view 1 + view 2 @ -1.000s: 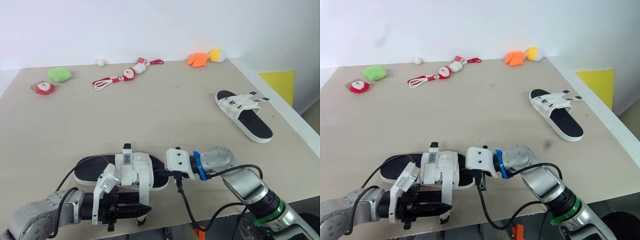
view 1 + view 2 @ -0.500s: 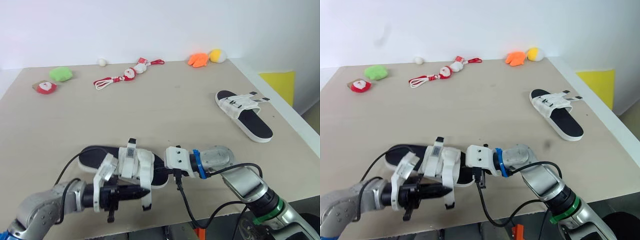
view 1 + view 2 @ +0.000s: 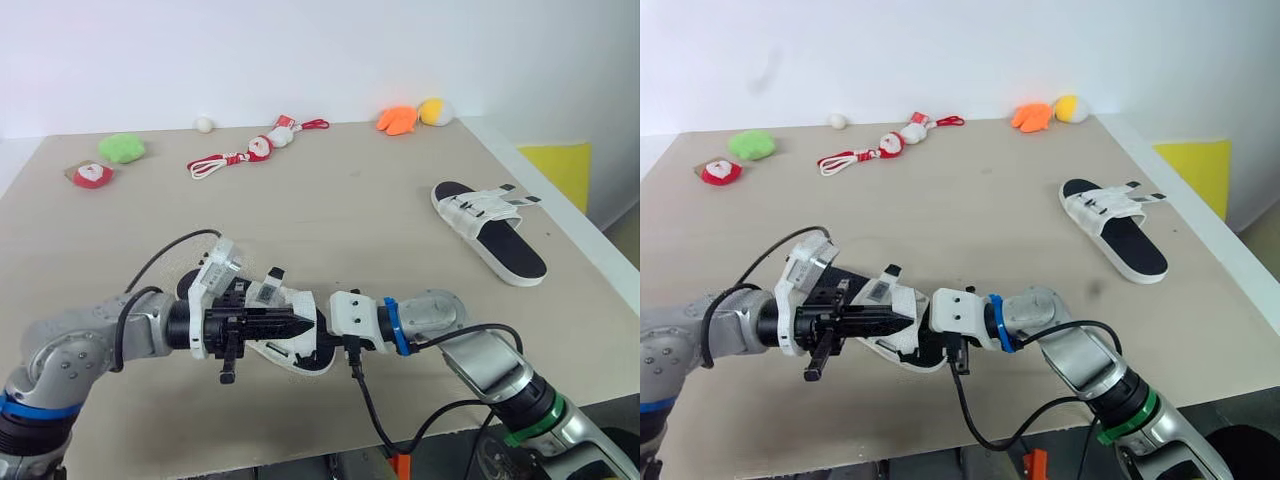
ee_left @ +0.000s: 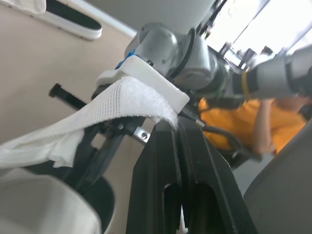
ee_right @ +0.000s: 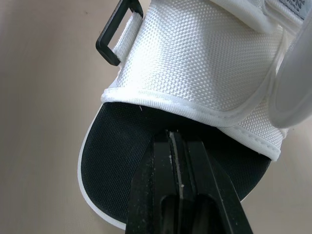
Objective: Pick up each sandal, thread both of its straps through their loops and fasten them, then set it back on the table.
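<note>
Beige table [image 3: 400, 200], white wall behind. Your near sandal [image 3: 288, 354] sits tilted by front edge, between both grippers. Your left gripper [image 3: 308, 325]: fingers together, pinching end of white strap [image 4: 112, 102], strap drawn out toward your right arm. Your right gripper [image 5: 176, 141]: fingers pressed together, tips just short of white upper, against black footbed. Black loop [image 5: 117, 35] at upper's edge. Second sandal [image 3: 490, 232] flat on table, well apart to your right. Green toy [image 3: 122, 148] and orange toy [image 3: 396, 119] along far edge.
</note>
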